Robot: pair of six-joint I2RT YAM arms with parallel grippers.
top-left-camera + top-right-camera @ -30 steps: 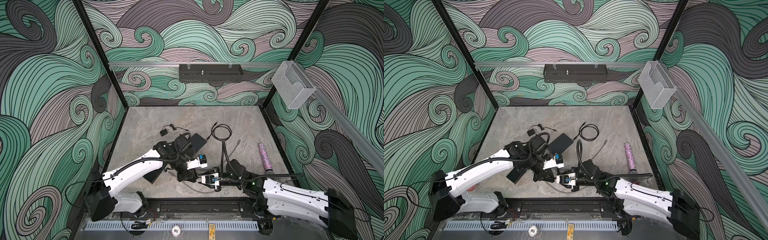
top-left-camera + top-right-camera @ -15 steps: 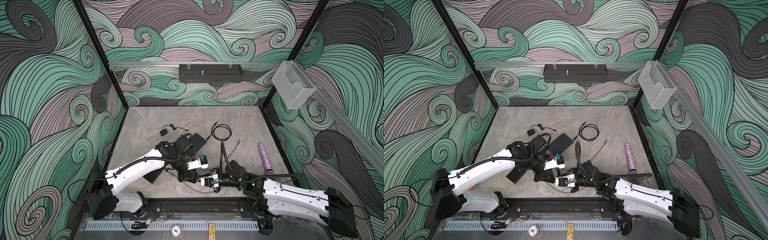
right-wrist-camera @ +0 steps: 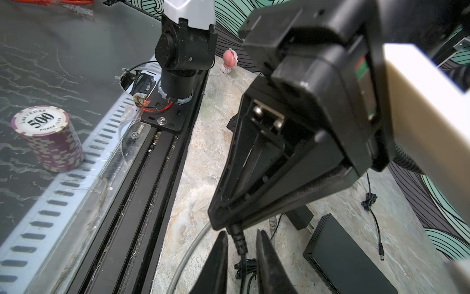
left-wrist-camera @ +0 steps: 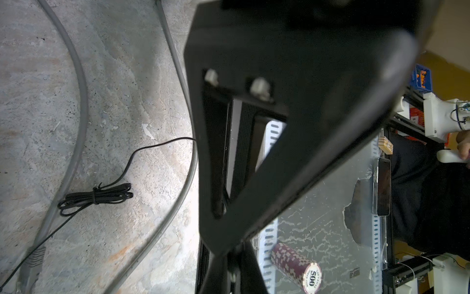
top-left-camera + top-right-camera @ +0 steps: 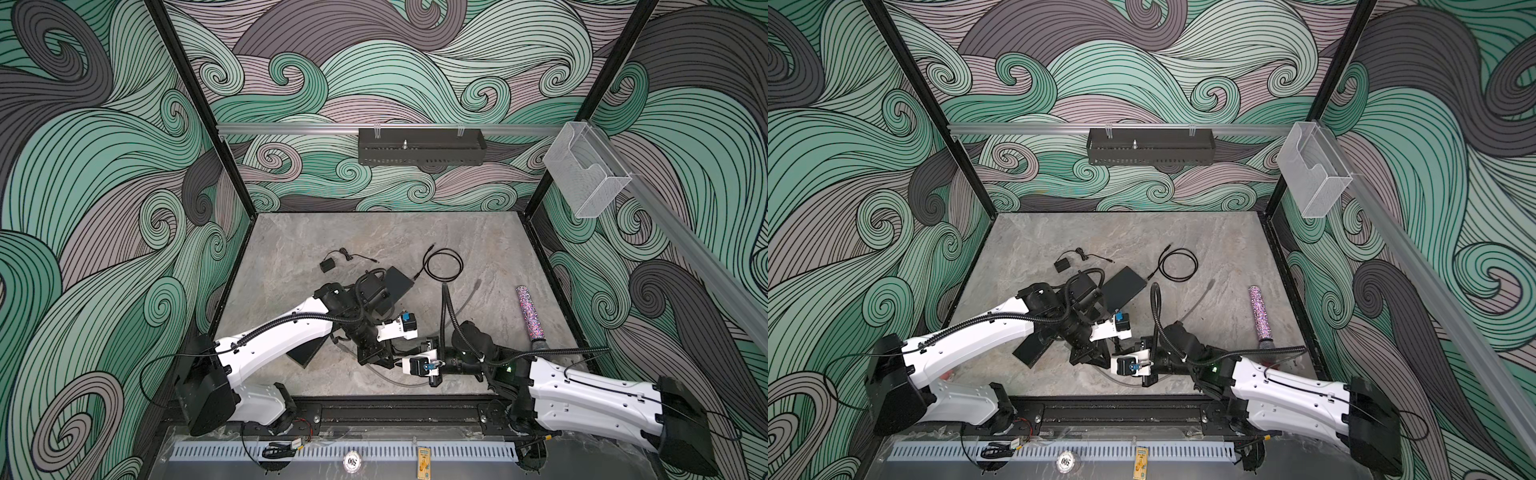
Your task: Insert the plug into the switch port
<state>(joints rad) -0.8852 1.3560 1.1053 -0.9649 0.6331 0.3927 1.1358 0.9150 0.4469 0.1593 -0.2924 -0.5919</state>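
My left gripper is shut on the plug, a black plug with a ribbed sleeve and a thin black cable. Its fingertips are held slightly apart by the plug. My right gripper is open, with a finger on each side of the plug's sleeve and a gap on both sides. A black oblong box lies partly under the left arm. The switch port is hidden.
A flat dark-grey box lies behind the grippers. A small adapter and a coiled black cable lie beyond it. A grey cable loops over the floor. A glitter tube lies at the right, and poker chips stand past the front rail.
My right gripper has edged slightly left and forward toward the left gripper, and its jaws have drawn in around the plug's sleeve. The left arm has shifted slightly to the right.
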